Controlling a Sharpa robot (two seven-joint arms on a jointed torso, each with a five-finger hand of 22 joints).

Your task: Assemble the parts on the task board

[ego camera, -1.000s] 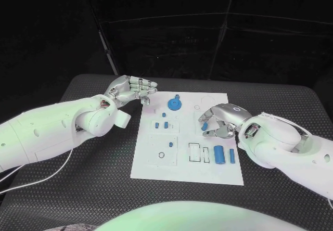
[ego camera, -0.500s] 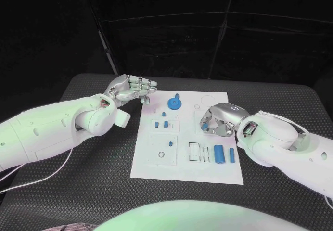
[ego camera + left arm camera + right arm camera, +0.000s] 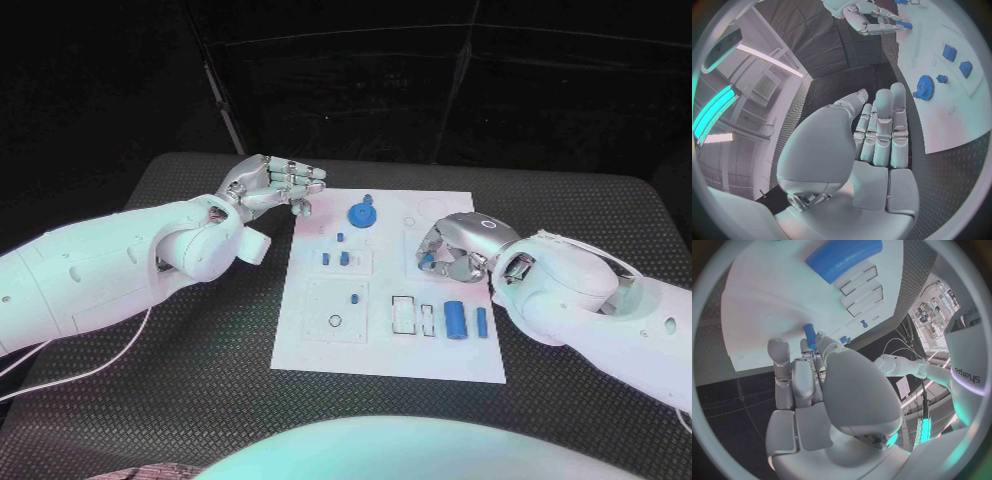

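The white task board (image 3: 387,345) lies in the middle of the table. My right hand (image 3: 450,248) hovers over its right side and pinches a small blue peg (image 3: 427,262) between its fingertips; the right wrist view shows this peg (image 3: 809,333) just above the board (image 3: 773,295). My left hand (image 3: 274,185) is at the board's far left corner, fingers held out nearly straight, holding nothing (image 3: 876,140). On the board sit a blue gear (image 3: 364,214), two small blue blocks (image 3: 335,259), a small peg (image 3: 356,298) and a blue cylinder (image 3: 456,320).
Two empty rectangular slots (image 3: 415,317) lie left of the cylinder, and a thin blue pin (image 3: 482,321) right of it. A round hole (image 3: 336,322) marks the board's near left part. Black ribbed table mat (image 3: 188,400) surrounds the board. A white cable (image 3: 87,370) trails under my left arm.
My right hand has turned slightly over the board's right side with the peg still pinched. The left hand has stayed where it was.
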